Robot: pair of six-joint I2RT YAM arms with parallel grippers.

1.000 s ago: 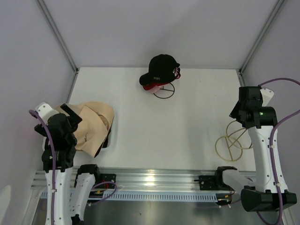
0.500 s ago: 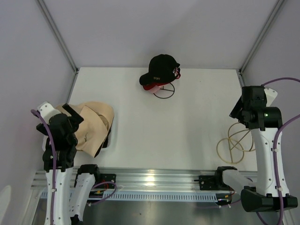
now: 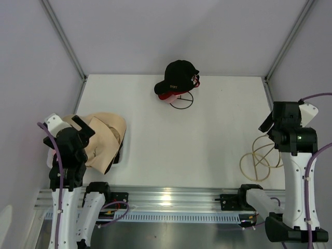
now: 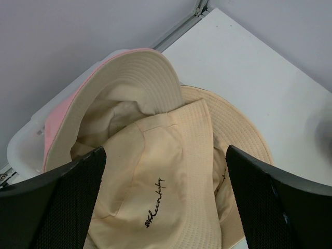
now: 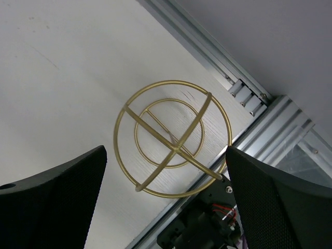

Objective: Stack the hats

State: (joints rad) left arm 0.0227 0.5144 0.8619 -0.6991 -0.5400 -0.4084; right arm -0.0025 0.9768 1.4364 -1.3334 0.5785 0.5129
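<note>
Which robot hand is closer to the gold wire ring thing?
Right. The right gripper hovers just above the gold wire frame. The left gripper is far off on the other side, above the hats.

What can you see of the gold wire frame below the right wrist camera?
The gold wire frame is thin, metal-looking wire: a large ring, a smaller ring inside it, and two arched hoops crossing at the middle. It rests on the table near the aluminium rail at the edge. No hat is on it; only the table touches it. The right gripper hangs open above.
</note>
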